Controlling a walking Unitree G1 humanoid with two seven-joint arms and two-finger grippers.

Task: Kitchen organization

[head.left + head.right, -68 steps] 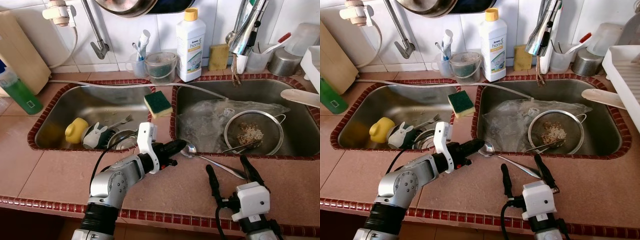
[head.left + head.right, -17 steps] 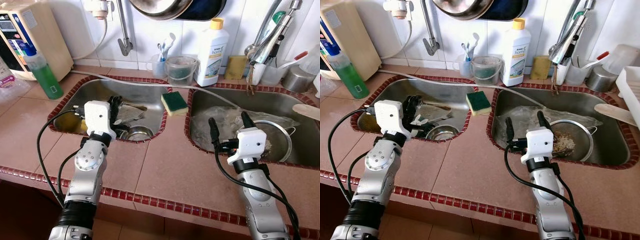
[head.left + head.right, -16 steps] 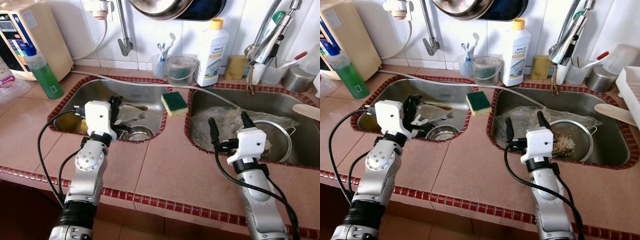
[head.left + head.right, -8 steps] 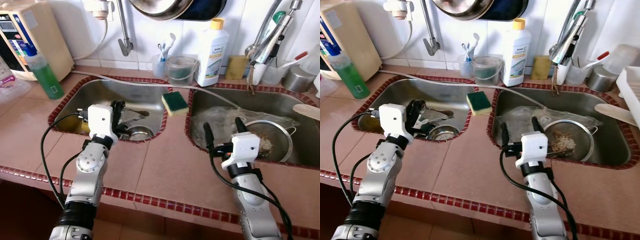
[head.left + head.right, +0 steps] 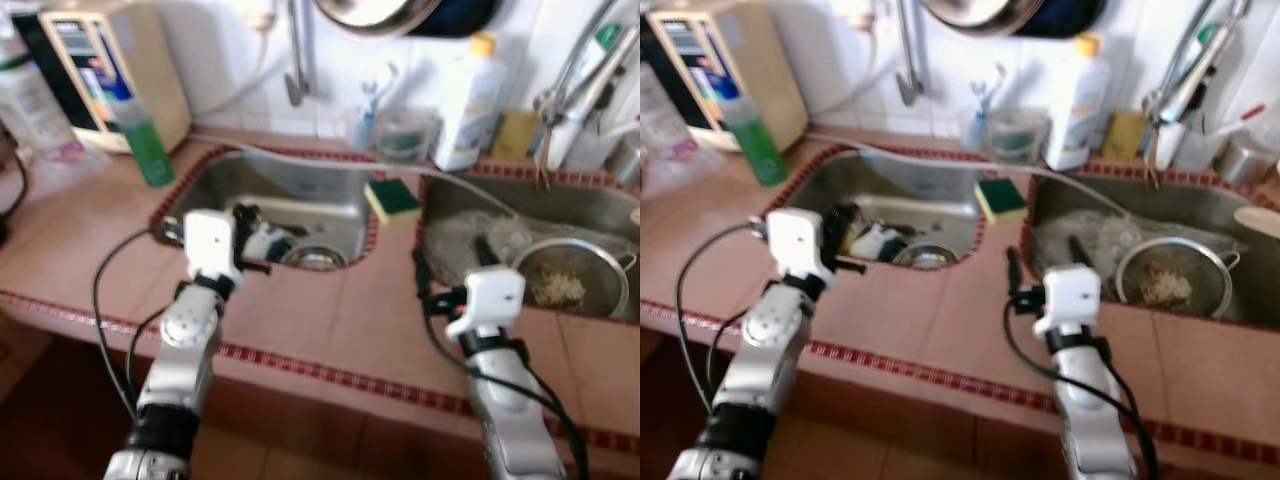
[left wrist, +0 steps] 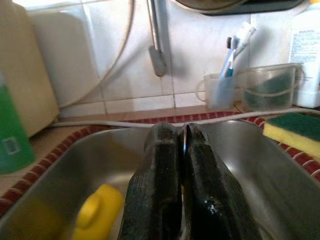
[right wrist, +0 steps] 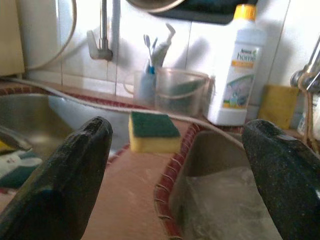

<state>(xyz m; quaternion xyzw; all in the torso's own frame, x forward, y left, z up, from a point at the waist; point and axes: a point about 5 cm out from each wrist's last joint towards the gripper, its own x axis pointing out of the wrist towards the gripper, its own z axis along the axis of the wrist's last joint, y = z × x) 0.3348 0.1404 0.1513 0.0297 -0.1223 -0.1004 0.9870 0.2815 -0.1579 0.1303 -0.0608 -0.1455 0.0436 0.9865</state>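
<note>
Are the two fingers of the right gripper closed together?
No, the right gripper has its fingers spread wide, with the sponge showing between them.

Two silver arms of rounded metal segments, each with a ribbed black collar low down. The left arm (image 5: 185,335) and the right arm (image 5: 510,400) both end in a white boxy wrist housing. Loose black cables loop beside each arm, up to the housings. The left gripper (image 6: 181,150) and right gripper (image 7: 180,150) have long black fingers (image 7: 75,170) with a grainy, rubbery surface and rounded tips.
</note>
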